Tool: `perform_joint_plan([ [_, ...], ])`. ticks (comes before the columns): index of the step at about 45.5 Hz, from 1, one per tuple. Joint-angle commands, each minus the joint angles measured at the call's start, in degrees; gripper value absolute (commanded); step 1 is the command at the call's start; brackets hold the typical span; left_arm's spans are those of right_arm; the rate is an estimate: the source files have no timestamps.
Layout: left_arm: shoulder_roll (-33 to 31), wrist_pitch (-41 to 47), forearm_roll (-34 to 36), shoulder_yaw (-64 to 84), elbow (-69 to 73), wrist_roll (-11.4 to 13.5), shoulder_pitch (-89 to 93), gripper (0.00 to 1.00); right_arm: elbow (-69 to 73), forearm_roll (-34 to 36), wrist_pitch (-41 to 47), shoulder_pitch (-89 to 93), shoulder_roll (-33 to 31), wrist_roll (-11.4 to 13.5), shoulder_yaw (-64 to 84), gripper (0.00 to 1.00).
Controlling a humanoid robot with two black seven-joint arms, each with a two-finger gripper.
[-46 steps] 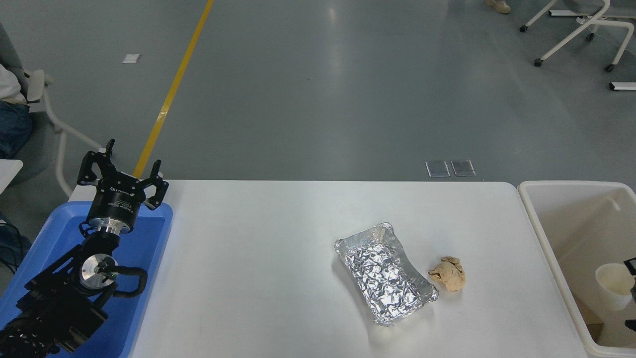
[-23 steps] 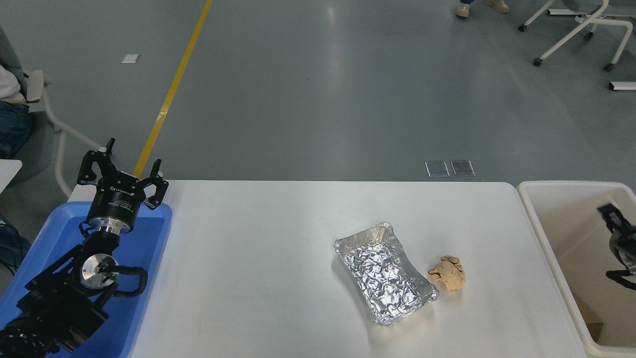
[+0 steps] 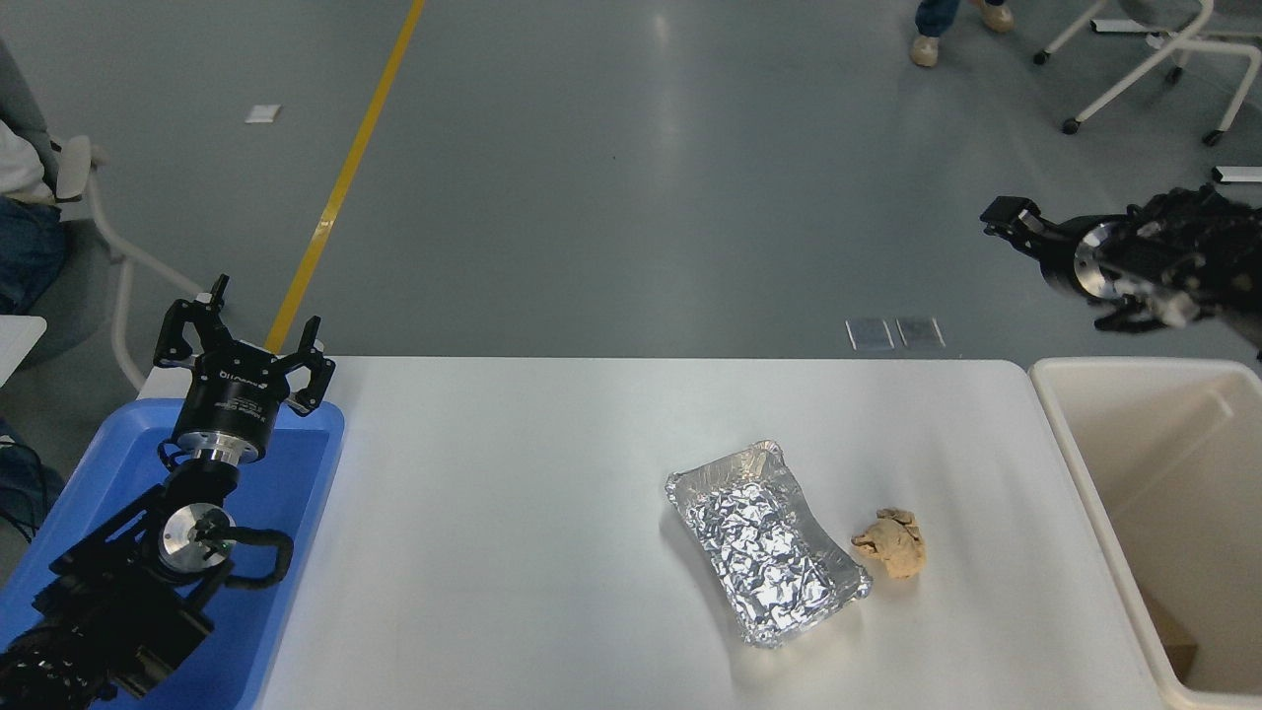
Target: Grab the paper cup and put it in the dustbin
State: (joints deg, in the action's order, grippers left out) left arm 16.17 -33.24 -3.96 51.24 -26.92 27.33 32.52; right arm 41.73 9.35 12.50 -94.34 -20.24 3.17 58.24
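The cream-white dustbin (image 3: 1163,463) stands off the table's right end, and what I see of its inside is bare but for something brown at the bottom. The paper cup is out of view. My right gripper (image 3: 1016,222) is raised high above the floor beyond the table, up and to the left of the dustbin's far corner, with nothing seen in it. Whether it is open or shut does not show. My left gripper (image 3: 245,343) is parked open over the far end of the blue tray (image 3: 296,493) at the lower left.
On the white table (image 3: 513,513) lie a crumpled foil tray (image 3: 764,542) and, just right of it, a brown paper ball (image 3: 890,542). A person's feet show at the top, near white chair legs (image 3: 1134,69). A seated person is at the left edge.
The right arm has risen out of the dustbin to well above and behind it. The paper cup, seen inside the dustbin one second ago, no longer shows.
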Motion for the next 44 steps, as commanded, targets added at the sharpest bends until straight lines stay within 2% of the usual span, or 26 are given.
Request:
perform_joint_plan([
  [1, 0.00, 0.02, 0.01, 0.00, 0.03, 0.00, 0.00, 0.99, 19.51, -4.25, 5.70, -18.40, 0.81, 0.08, 3.10, 1.00],
  [12, 0.00, 0.11, 0.01, 0.00, 0.03, 0.00, 0.00, 0.99, 42.63, -4.34, 6.57, -33.53, 2.84, 1.84, 5.74, 1.00],
  [19, 0.00, 0.11, 0.01, 0.00, 0.03, 0.00, -0.09, 0.99, 49.41, -4.25, 13.42, -38.54, 3.01, 1.84, 5.92, 1.00],
  [27, 0.00, 0.11, 0.01, 0.00, 0.03, 0.00, -0.09, 0.99, 51.17, -4.43, 19.93, -39.60, 4.85, 2.36, 7.23, 1.00],
  [44, 0.00, 0.11, 0.01, 0.00, 0.03, -0.09, -0.09, 0.99, 51.00, -5.13, 20.20, -39.51, 6.00, 2.63, 8.03, 1.00],
])
